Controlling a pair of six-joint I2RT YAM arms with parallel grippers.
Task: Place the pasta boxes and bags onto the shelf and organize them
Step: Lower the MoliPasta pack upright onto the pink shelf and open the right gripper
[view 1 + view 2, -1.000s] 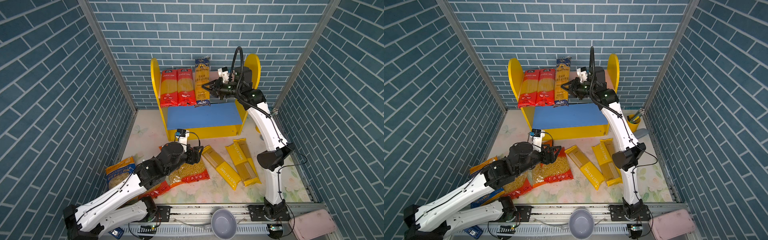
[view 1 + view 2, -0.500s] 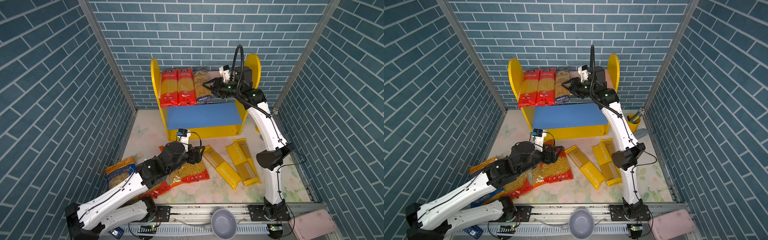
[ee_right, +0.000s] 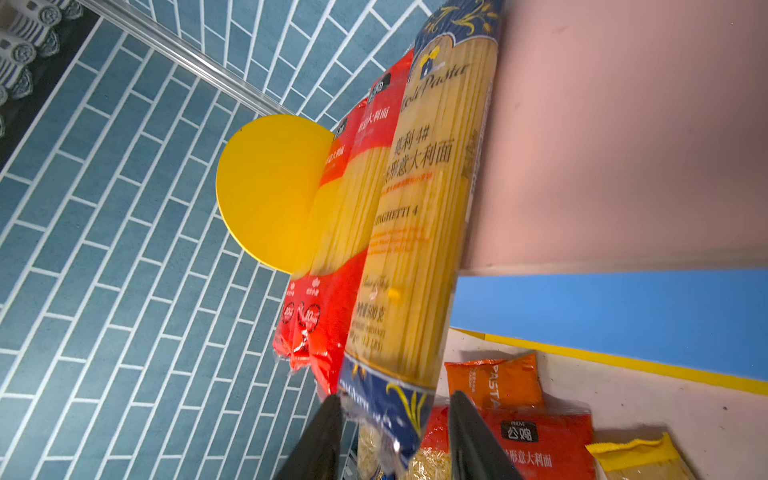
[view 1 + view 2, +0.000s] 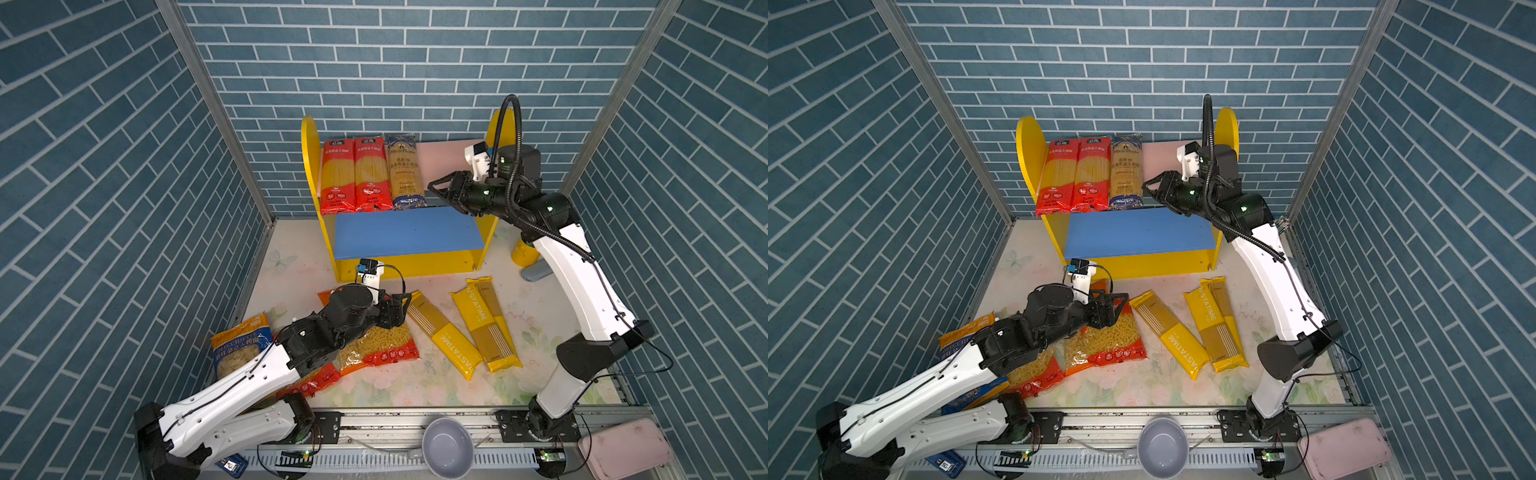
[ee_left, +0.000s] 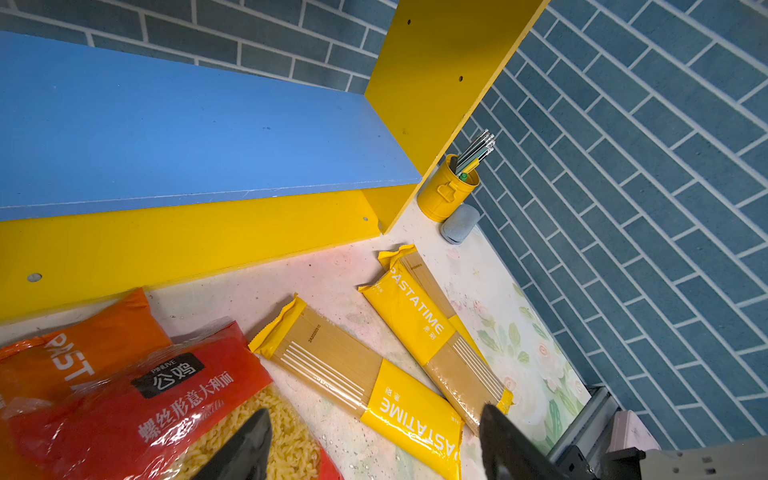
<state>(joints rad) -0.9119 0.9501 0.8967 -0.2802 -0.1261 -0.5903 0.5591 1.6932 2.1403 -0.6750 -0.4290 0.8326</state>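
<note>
right pincer [image 4: 437,192] apart beside dark-blue spaghetti pack [image 4: 405,170], left pincer [image 5: 374,436] apart over yellow packs [image 5: 374,386]

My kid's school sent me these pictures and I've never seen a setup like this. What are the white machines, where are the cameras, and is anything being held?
They are two robot arms on a front rail, each ending in a two-finger gripper. Two pictures look down from overhead; two come from cameras on the arms' wrists. On the shelf, two red spaghetti packs and a dark-blue spaghetti pack lie on the pink upper board. The right gripper sits just beside the blue pack, jaws apart, holding nothing. The left gripper hovers open over a red short-pasta bag on the table. Yellow spaghetti packs lie nearby.
</note>
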